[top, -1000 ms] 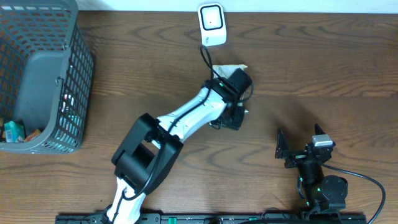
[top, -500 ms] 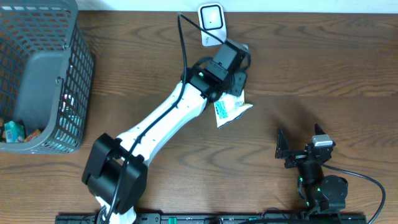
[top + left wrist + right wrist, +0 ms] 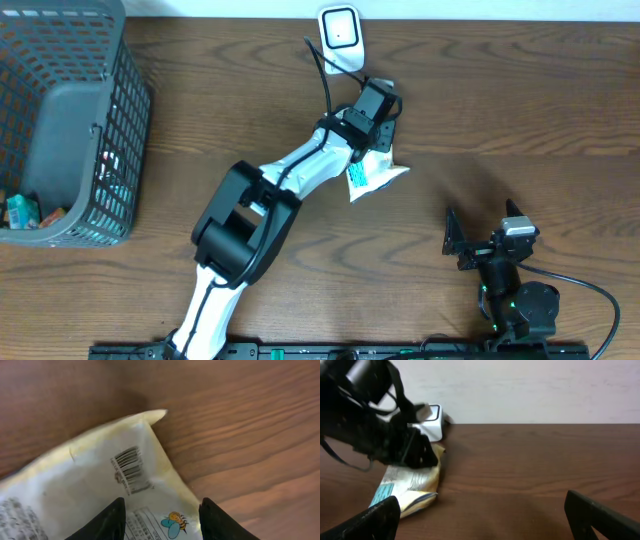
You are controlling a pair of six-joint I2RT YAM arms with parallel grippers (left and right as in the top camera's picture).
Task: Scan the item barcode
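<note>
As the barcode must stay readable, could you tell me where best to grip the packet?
Probably across the printed end of the packet, from above: it lies flat on the table, barcode facing up near its pointed corner, so gripping there leaves the code uncovered.

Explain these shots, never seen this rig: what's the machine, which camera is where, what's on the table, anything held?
Two robot arms with two-finger grippers work at a wooden table. One picture looks down from above. The other two come from a camera on each wrist, so the dark prongs at their lower edge are that arm's own fingers. On the table are a white barcode scanner, a grey basket at the left, and a pale packet. The left gripper hangs over the packet with its fingers apart, and the packet's barcode faces up. I cannot tell whether the fingers touch it. The right gripper rests wide open, holding nothing.
</note>
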